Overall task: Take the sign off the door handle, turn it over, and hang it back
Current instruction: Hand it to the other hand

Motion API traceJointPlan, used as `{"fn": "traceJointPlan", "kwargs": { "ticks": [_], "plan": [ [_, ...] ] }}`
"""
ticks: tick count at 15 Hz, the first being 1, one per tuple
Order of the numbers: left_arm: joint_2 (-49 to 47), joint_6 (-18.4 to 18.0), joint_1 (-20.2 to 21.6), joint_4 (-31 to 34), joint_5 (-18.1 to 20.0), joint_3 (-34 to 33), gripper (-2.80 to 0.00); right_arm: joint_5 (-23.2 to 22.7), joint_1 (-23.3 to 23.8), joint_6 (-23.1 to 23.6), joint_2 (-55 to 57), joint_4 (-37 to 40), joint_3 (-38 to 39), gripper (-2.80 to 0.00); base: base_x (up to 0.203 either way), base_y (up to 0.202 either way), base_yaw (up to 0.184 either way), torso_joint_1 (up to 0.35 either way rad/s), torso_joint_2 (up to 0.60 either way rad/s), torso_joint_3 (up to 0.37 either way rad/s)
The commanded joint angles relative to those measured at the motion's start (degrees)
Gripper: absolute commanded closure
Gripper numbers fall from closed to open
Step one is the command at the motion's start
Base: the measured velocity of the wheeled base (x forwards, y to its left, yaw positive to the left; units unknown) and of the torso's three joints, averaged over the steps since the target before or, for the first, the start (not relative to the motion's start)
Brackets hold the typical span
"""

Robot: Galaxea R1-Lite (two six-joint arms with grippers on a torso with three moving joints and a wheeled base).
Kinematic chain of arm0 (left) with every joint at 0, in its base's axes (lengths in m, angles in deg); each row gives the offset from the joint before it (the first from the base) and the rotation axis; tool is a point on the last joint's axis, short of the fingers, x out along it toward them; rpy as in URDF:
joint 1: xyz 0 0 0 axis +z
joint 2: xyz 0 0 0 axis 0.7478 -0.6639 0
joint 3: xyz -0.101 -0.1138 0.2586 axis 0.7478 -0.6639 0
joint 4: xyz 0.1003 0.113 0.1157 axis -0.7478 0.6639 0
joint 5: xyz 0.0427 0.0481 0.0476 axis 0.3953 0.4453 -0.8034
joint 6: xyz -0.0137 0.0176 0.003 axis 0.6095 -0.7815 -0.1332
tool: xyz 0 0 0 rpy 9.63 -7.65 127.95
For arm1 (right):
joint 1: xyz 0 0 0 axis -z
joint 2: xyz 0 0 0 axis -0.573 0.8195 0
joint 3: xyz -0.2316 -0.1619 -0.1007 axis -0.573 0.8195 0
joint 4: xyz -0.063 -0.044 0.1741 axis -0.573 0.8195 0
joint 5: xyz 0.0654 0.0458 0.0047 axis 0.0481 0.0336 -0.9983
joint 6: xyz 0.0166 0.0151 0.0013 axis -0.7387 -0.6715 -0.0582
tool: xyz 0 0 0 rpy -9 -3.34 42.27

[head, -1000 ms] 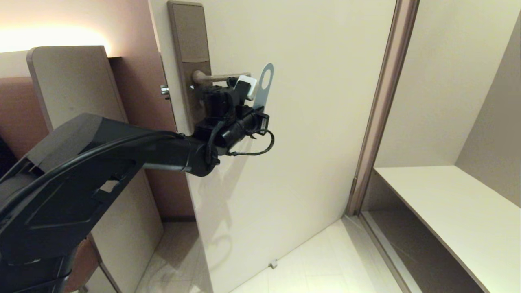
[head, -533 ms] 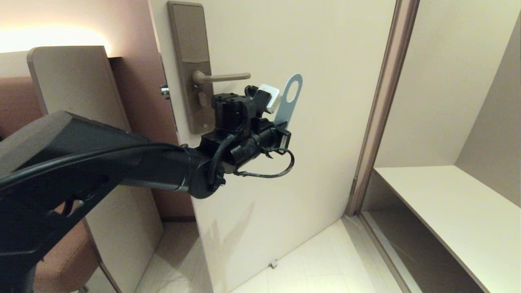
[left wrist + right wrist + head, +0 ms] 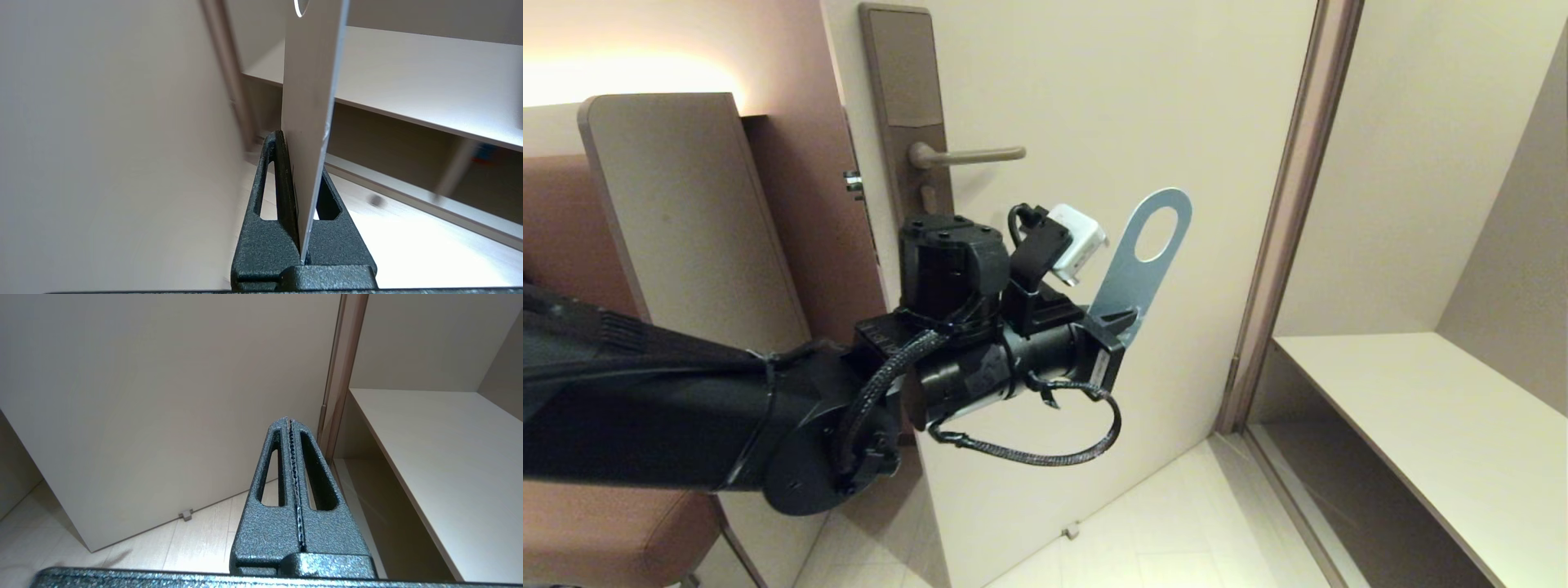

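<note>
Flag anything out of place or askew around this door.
Only the sign stands out: it is off the door handle, clamped by its lower end in the left gripper and tilted in mid-air, hole end up, below and right of the lever. No damage or spill shows.

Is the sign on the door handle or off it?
Off: the left gripper holds the sign clear of the bare door handle.

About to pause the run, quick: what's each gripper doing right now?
Left gripper: shut on the sign, off the handle.
Right gripper: shut, empty.
</note>
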Motion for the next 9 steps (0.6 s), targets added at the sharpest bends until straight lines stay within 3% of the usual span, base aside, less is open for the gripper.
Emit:
{"fn": "traceJointPlan", "kwargs": {
  "ticks": [1,4,6,9],
  "plan": [
    [7.57,2.6,0.36,-0.25,3.13,-6.94,0.0,0.0,-0.02,-0.02,0.0,0.0,0.0,0.0,0.0,0.0,0.0,0.0,0.0,0.0],
    [14.2,7.38,2.18,-0.43,10.29,-14.51,0.0,0.0,-0.02,-0.02,0.0,0.0,0.0,0.0,0.0,0.0,0.0,0.0,0.0,0.0],
    [17.12,8.37,4.08,-0.46,16.01,-18.72,0.0,0.0,-0.02,-0.02,0.0,0.0,0.0,0.0,0.0,0.0,0.0,0.0,0.0,0.0],
    [19.5,12.43,4.71,-0.47,20.43,-21.0,0.0,0.0,-0.02,-0.02,0.0,0.0,0.0,0.0,0.0,0.0,0.0,0.0,0.0,0.0]
  ]
}}
